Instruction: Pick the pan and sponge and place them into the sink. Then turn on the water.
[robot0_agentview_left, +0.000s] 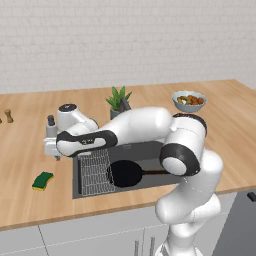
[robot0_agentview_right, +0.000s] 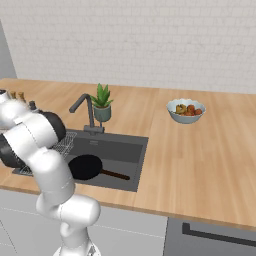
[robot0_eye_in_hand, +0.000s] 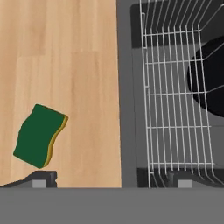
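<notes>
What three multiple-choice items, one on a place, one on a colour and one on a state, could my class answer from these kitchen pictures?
1. Where does the round black frying pan lie?
A. On the wooden counter
B. Inside the dark grey recessed sink
C. Beside the bowl of food

2. What colour is the top face of the small rectangular sponge?
A. Green
B. Blue
C. White

3. How does the tool stand?
A. Shut on the sponge
B. Shut on the pan handle
C. Open, holding nothing

Answers:
1 B: both base views show the pan down in the basin, beside the silver wire grid rack.
2 A: the hand view shows a green top over a yellow layer.
3 C: the hand view shows the fingertips set wide apart above the counter edge, with the sponge lying free on the wooden counter.
</notes>
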